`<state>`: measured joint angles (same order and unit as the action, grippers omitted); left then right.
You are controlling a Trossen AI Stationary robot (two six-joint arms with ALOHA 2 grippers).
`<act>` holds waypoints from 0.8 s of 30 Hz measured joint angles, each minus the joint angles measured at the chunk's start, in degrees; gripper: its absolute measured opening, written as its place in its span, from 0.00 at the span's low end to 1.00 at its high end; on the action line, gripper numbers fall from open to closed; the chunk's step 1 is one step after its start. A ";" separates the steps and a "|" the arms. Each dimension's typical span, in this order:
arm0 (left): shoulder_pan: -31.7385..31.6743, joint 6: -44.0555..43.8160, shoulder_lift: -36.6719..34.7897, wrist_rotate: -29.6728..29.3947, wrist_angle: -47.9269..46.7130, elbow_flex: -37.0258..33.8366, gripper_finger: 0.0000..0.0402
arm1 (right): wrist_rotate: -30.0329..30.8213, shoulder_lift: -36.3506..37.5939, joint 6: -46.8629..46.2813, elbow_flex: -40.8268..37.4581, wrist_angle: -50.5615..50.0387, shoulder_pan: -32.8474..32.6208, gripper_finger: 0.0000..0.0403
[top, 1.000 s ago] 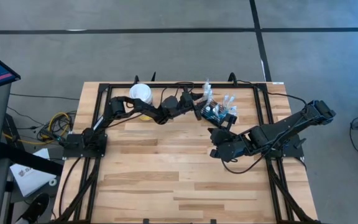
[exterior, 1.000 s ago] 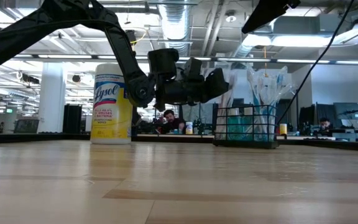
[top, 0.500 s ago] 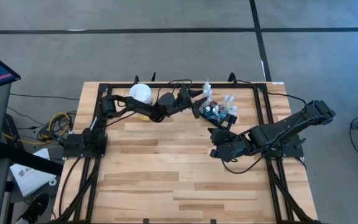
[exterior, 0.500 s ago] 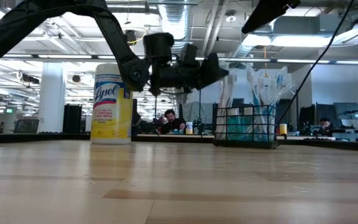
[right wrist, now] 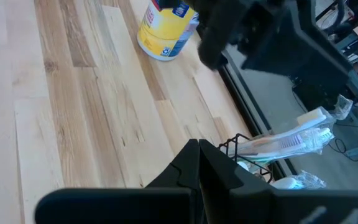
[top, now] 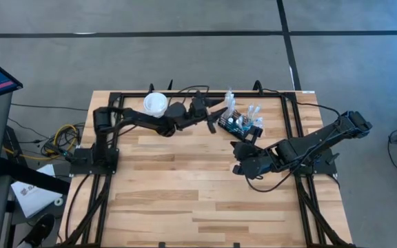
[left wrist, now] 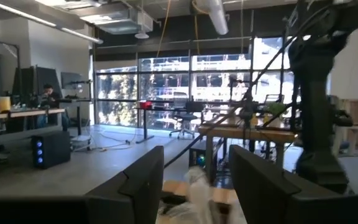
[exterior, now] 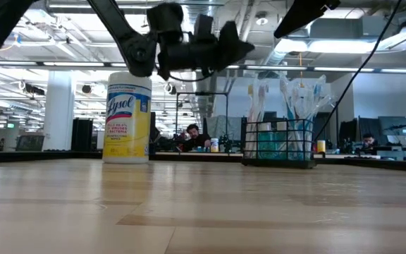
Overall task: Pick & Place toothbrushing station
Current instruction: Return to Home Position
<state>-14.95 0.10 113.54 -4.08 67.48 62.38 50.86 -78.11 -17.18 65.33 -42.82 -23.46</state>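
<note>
- I see my left gripper (top: 216, 120), fingers apart and empty, risen clear of the toothbrushing station (top: 243, 125); loading looks finished.
- My right gripper (top: 238, 149) waits nearby, fingers pressed together.

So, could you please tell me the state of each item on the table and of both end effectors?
Caddy: upright on the table, loaded with toothbrushes.
Toothbrushes: standing in the caddy, in clear wrappers.
Canister: upright, white lid on.
Left end effector: open, empty, up above the table between canister and caddy.
Right end effector: shut, holding nothing, near the caddy.
</note>
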 joint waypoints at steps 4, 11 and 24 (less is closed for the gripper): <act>2.10 0.11 -3.87 0.07 -2.28 -1.23 0.44 | 0.04 0.00 0.01 -0.01 0.75 0.00 0.00; 6.20 1.66 -14.04 0.06 -28.94 -1.28 0.44 | 0.15 0.00 0.47 0.00 1.92 0.96 0.00; 12.53 4.15 -28.67 0.04 -49.33 -7.53 0.44 | 0.53 0.00 -2.51 -0.01 2.03 -1.89 0.00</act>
<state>-2.42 4.25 84.87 -4.03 18.15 54.85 51.39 -78.11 -19.68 65.32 -40.79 -25.36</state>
